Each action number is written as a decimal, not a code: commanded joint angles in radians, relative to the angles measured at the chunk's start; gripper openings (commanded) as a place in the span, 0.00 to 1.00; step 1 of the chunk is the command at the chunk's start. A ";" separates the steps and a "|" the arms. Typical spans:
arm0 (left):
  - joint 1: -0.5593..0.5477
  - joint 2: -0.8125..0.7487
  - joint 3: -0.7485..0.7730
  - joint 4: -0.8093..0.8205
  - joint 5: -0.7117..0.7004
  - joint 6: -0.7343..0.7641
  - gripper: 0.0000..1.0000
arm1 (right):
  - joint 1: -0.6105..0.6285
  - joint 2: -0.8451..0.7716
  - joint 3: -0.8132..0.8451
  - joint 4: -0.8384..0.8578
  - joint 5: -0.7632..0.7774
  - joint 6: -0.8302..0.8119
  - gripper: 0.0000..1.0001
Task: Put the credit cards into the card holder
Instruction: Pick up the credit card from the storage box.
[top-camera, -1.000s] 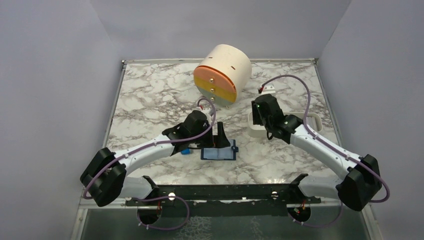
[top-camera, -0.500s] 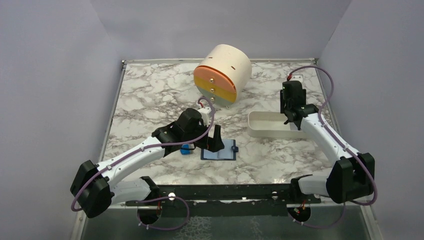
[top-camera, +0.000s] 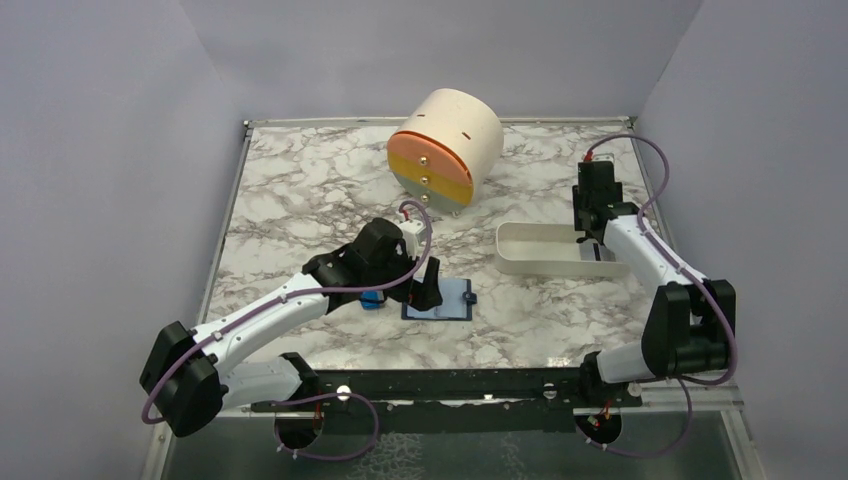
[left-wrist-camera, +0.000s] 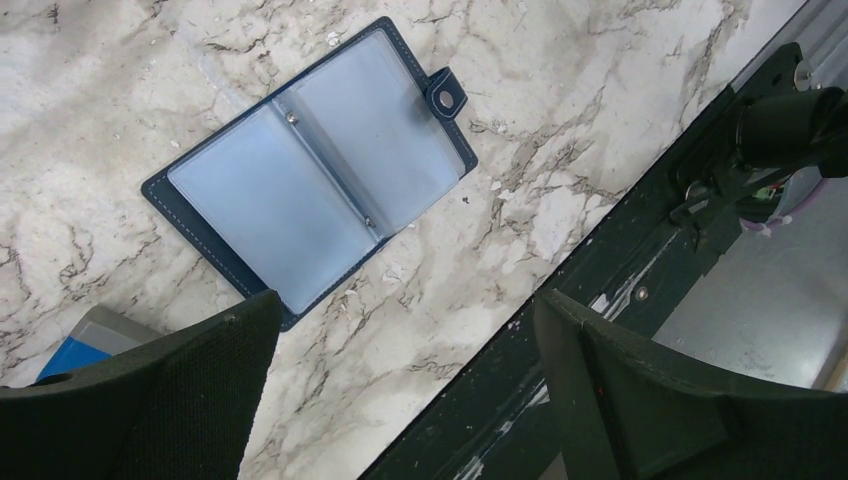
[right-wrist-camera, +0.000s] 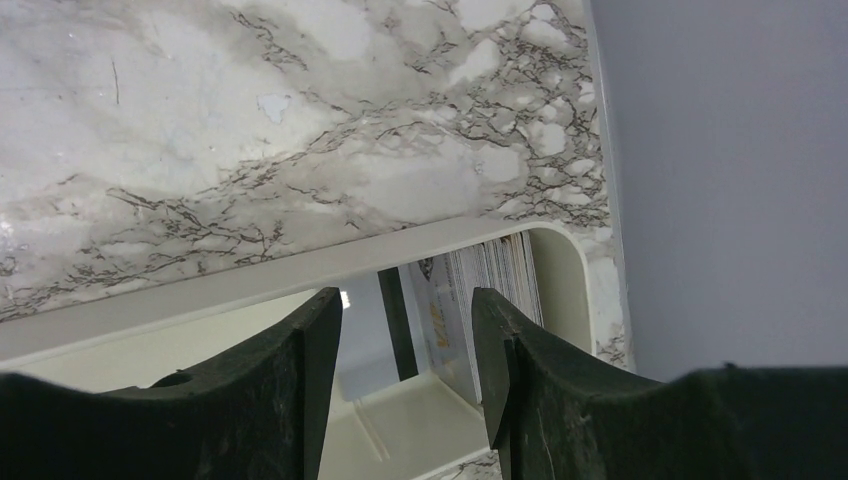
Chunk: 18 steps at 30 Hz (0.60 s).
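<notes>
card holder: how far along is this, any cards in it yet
Done: the card holder lies open on the marble table, pockets apparently empty. In hand: the right gripper, jaws apart and holding nothing, hangs over the end of the white tray where the credit cards stand stacked; the left gripper is open near the holder. Left: picking up and slotting every card.

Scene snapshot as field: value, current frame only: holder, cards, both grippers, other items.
card holder: dark navy bifold card holder, open flat on marble table, pockets look empty
cards: pale credit cards standing on edge at one end of white oblong tray
left gripper: open, empty, above the holder
right gripper: open, over the cards
other: small blue block beside holder; cream cylinder at rear
</notes>
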 joint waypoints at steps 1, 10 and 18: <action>0.005 -0.048 0.024 -0.023 -0.021 0.035 0.99 | -0.010 0.048 0.023 0.018 -0.020 -0.029 0.51; 0.005 -0.083 0.022 -0.033 -0.052 0.044 0.99 | -0.053 0.107 -0.013 0.022 0.007 -0.036 0.50; 0.005 -0.078 0.027 -0.035 -0.045 0.048 0.99 | -0.080 0.145 -0.025 0.017 0.041 -0.045 0.49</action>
